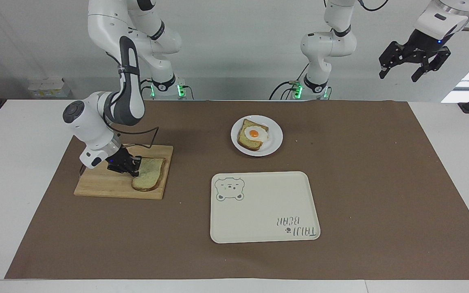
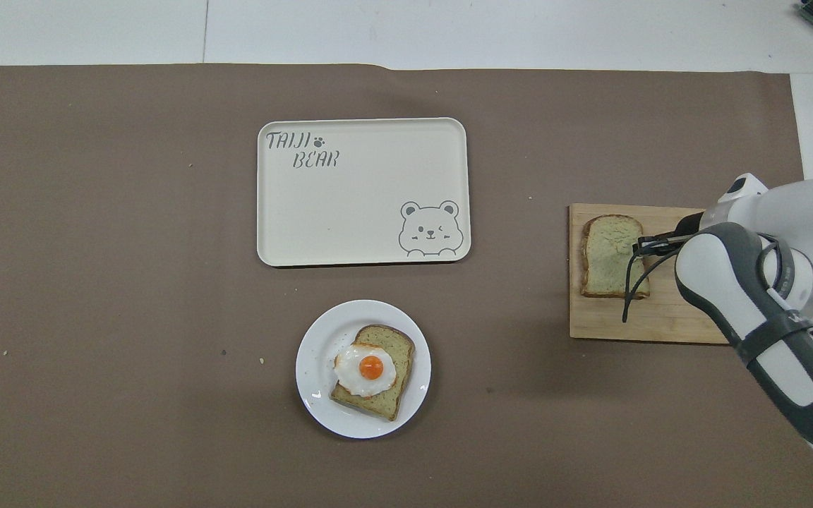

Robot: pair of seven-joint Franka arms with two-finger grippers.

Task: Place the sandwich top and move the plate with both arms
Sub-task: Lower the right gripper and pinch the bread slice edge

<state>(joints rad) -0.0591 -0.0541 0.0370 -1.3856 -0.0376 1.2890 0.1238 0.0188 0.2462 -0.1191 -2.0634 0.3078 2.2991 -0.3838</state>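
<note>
I can read just one piece of lettering, on the cream tray (image 2: 364,191): "TAIJI" with a small paw print after it, and "BEAR" on the line beneath, in grey outline letters. It sits in the tray corner diagonally across from the drawn bear face (image 2: 430,228). In my facing view the same words (image 1: 296,226) appear upside down on the tray (image 1: 264,206). I can make out no other readable text.
</note>
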